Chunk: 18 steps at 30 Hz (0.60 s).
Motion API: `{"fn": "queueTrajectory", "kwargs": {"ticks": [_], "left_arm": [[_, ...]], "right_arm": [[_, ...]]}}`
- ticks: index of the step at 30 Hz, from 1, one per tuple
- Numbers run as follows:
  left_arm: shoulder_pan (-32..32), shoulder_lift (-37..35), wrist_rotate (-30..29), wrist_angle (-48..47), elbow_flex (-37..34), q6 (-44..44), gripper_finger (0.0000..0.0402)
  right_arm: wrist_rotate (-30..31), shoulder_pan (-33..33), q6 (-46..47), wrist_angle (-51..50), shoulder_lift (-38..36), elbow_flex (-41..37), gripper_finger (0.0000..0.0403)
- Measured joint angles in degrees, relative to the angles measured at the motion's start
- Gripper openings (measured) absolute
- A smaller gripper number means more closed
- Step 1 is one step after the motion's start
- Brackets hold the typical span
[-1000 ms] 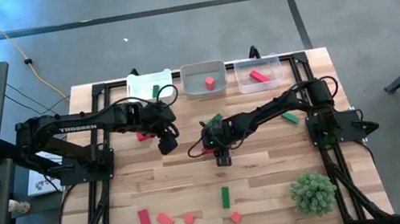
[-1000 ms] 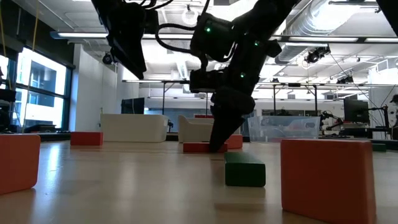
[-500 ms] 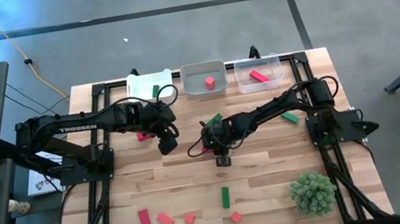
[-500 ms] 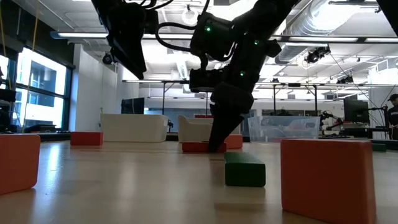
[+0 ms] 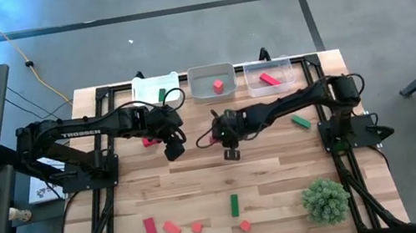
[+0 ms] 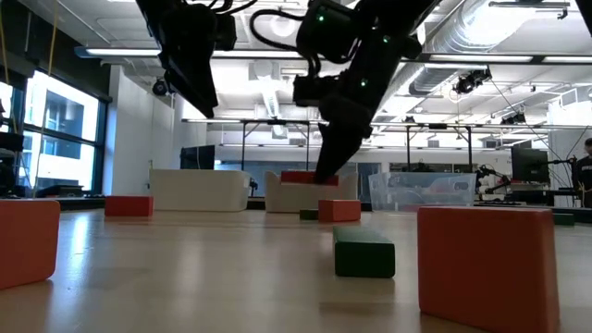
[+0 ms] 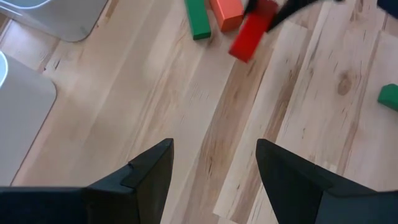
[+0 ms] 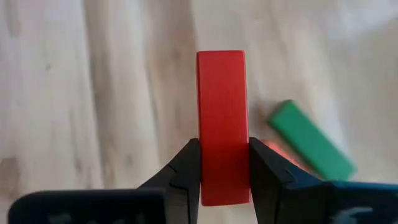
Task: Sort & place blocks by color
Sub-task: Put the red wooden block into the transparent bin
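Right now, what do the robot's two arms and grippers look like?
Both arms are black, jointed tubes on black frame bases. The left arm carries white lettering along its upper link. Thin black cables loop near each wrist, and small green lights glow on the right arm. The left gripper has flat, angular black fingers, and so has the right gripper.

Two dark arms are reaching over the wooden table (image 5: pixel 286 179). The left gripper (image 5: pixel 174 149) is hanging near the middle, and the right gripper (image 5: pixel 232 154) is hanging close beside it. Three trays (image 5: pixel 216 74) are sitting along the far edge, and a green bushy ball (image 5: pixel 324 200) is sitting near a corner.
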Motion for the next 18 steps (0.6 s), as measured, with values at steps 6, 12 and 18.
{"fn": "queueTrajectory", "kwargs": {"ticks": [6, 12, 18], "left_arm": [[0.1, 0.0, -0.1, 0.0, 0.0, 0.0, 0.0218], [0.1, 0.0, -0.2, 0.0, 0.0, -0.1, 0.0218], [0.1, 0.0, -0.3, 0.2, 0.0, -0.1, 0.0218]], "right_arm": [[2.9, -3.1, -2.9, -2.8, -3.6, 0.0, 0.0078], [5.3, -7.0, -7.0, -5.4, -7.0, 0.0, 0.0078], [7.2, -11.9, -10.6, -7.4, -9.4, 0.1, 0.0078]]}}
